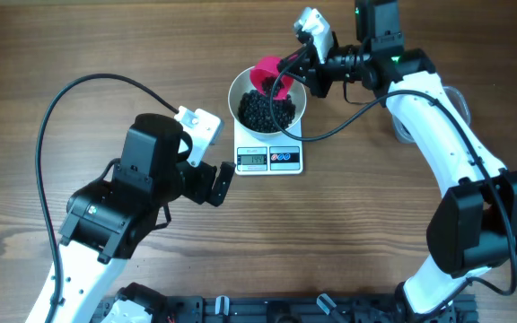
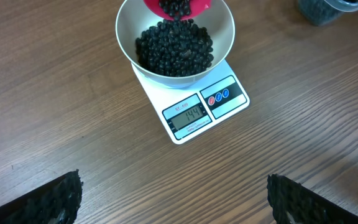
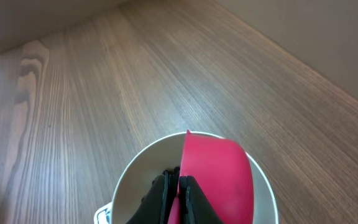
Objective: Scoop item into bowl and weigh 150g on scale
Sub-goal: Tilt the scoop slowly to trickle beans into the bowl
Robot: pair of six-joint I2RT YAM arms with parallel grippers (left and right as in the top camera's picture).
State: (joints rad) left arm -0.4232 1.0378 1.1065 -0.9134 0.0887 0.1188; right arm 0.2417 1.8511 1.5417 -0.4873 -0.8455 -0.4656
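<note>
The left gripper [image 2: 173, 202] is the nearest thing in the left wrist view. Its two rough black fingers [image 2: 48, 199] stand wide apart at the near edge and hold nothing, and it hovers over the bare wooden table [image 1: 106, 45], just left of the scale [image 2: 229, 106].

The scale is a small white plate with rounded corners, a grey display [image 2: 188, 114] and round red and blue buttons on its near side. The bowl [image 2: 126, 31], white, smooth and round, sits on top of it. Inside lies the item [image 2: 176, 50], a heap of small, shiny black pellets that covers the bottom.

The right gripper [image 3: 178, 198] is closed tightly on the thin handle of the pink scoop [image 3: 219, 174]. The scoop is smooth plastic and it is tipped over the far right rim of the bowl, with some pellets at its mouth.

I judge that the step in hand is the fine pouring. The display seems to read 144, so the weight is only a little under the target. The next move calls for a very small tilt or a gentle shake, so that only a few pellets fall, and then for levelling the scoop. The round pellets roll easily and can come out all together.

A clear tub [image 2: 328, 9] with more pellets stands at the far right.
</note>
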